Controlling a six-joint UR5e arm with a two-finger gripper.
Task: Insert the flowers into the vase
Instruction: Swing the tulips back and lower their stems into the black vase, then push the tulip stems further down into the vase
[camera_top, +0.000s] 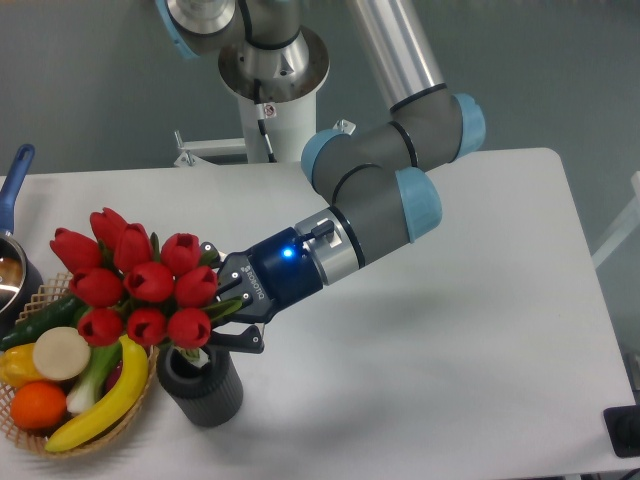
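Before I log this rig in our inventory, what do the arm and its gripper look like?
The arm has silver tube links, dark grey joint housings and light blue end caps. A silver ring joins the wrist to the gripper, whose body is dark blue with a lit blue light, small white lettering and black fingers. A thin black cable runs down the white base column.
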